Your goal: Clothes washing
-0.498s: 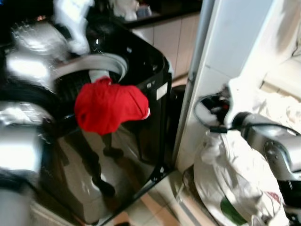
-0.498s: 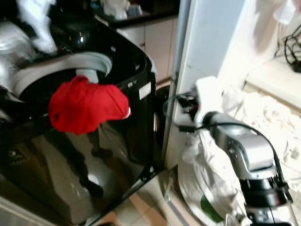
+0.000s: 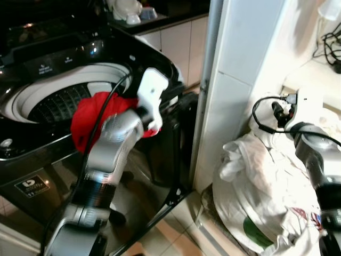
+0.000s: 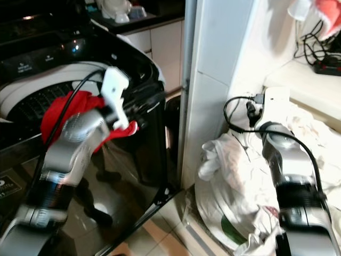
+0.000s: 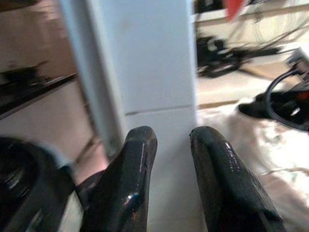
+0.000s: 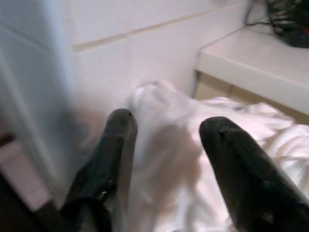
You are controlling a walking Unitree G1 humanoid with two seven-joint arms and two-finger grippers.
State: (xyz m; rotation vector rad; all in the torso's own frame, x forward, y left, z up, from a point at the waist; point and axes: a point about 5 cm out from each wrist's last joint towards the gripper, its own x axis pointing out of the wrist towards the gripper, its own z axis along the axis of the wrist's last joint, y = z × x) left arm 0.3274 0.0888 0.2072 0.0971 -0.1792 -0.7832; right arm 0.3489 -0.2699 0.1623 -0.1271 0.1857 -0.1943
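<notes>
Over washer rim: red garment [image 3: 88, 117] draped, seemingly half out.
Left fingers [image 5: 137, 164]: released, empty.
Right fingers [image 6: 118, 145]: released above white laundry [image 3: 266, 181].
Risk: garment could slide to the floor.

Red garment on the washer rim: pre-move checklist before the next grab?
1. Washer lid open, drum reachable: ok.
2. Red garment fully inside the drum: not ok, it drapes over the front rim.
3. Left hand empty and open: ok, nothing between the fingers.
4. Right hand open: ok, hovering above the white laundry pile.
5. Right hand gripping cloth: not ok, nothing held yet.
6. Cable near the right wrist free of snags: cannot tell.
</notes>
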